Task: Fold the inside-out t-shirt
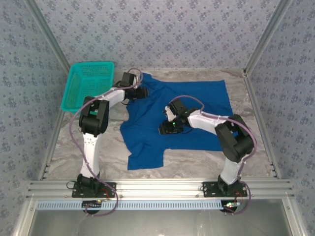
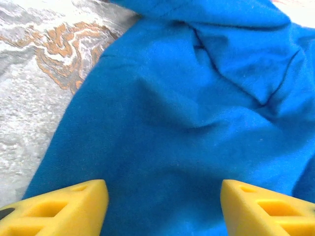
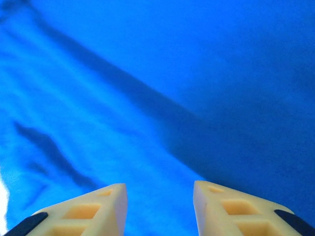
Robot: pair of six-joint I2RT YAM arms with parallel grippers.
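The t-shirt (image 1: 192, 113) was seen spread on the table (image 1: 98, 147), mostly flat, with one part reaching toward the near edge and some folds gathered at its far left corner. A basket (image 1: 86, 83) was placed at the far left, apart from the cloth.

The cloth was judged to be soft, light and limp. No shape would be kept if it were lifted, and a thin pinch could slip out. It was thought best taken at an edge or a corner, such as a hem or a sleeve, and not in the flat middle.

The left claw (image 2: 162, 191) was held wide open with nothing between its fingers. The wrinkled far left part of the shirt lay directly under it, near the border with the bare table. The right claw (image 3: 158, 189) was opened less widely and was also empty. It was positioned over the middle of the shirt, where smooth cloth with shallow creases lay below. Whether the fingers were touching the cloth could not be told.
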